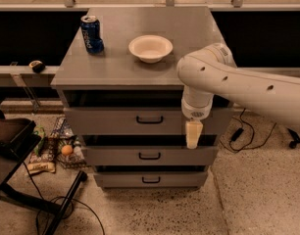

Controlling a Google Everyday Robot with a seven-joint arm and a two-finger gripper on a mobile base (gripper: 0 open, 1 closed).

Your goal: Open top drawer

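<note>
Camera view, claw (192,142) before top drawer (106,123), right of handle (150,120)

- Light was dim and warm, falling from above; the white bowl and the robot arm were the brightest surfaces.
- Deep shadow filled the gaps above the drawer fronts and the recesses beside the cabinet (155,179).
- The gripper (193,133), hanging before the top drawer (106,122) right of its handle (150,120), stood pale against the grey front.

Grey cabinet (140,67) on speckled floor (253,204)
</note>
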